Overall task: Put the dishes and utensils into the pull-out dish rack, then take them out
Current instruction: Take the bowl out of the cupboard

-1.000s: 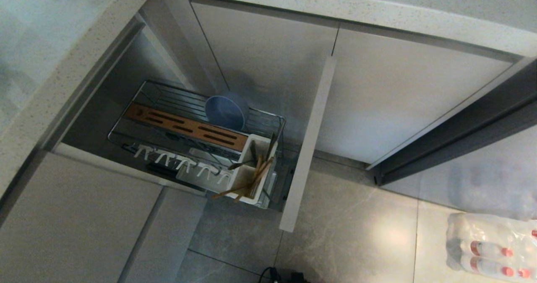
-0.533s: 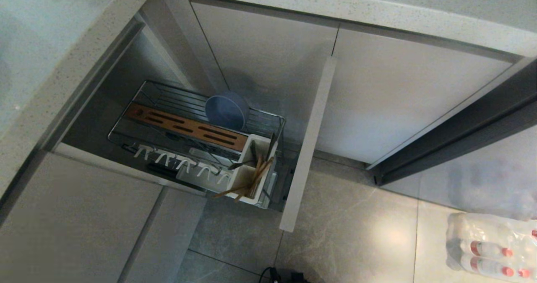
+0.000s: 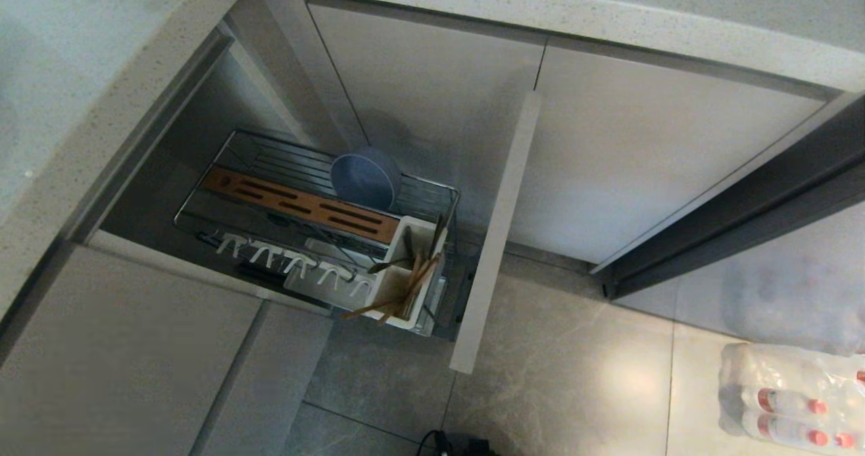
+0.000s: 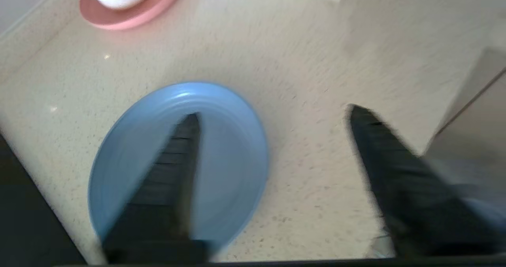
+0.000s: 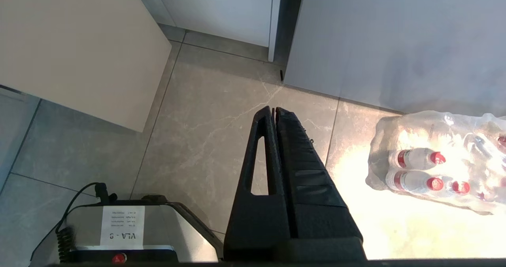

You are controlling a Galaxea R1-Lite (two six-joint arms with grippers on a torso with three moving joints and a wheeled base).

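Head view, near to far: the pull-out dish rack (image 3: pixel 317 233) stands drawn out of the cabinet, its long axis running from far left to near right, ending at the beige front panel (image 3: pixel 497 233). At its near right end the white utensil caddy (image 3: pixel 405 273) holds the chopsticks (image 3: pixel 399 294), leaning with their ends toward the near left. Beyond the slotted wooden strip (image 3: pixel 301 207), the blue bowl (image 3: pixel 365 178) stands on edge against the far wires, its hollow facing near left.

Only the left wrist view shows the left gripper (image 4: pixel 272 118), its fingers spread wide and holding nothing, above the blue plate (image 4: pixel 221 140) lying flat on the speckled countertop (image 4: pixel 316 61).

Only the right wrist view shows the right gripper (image 5: pixel 275 109), fingers pressed together, hanging over the tiled floor (image 5: pixel 213 120).
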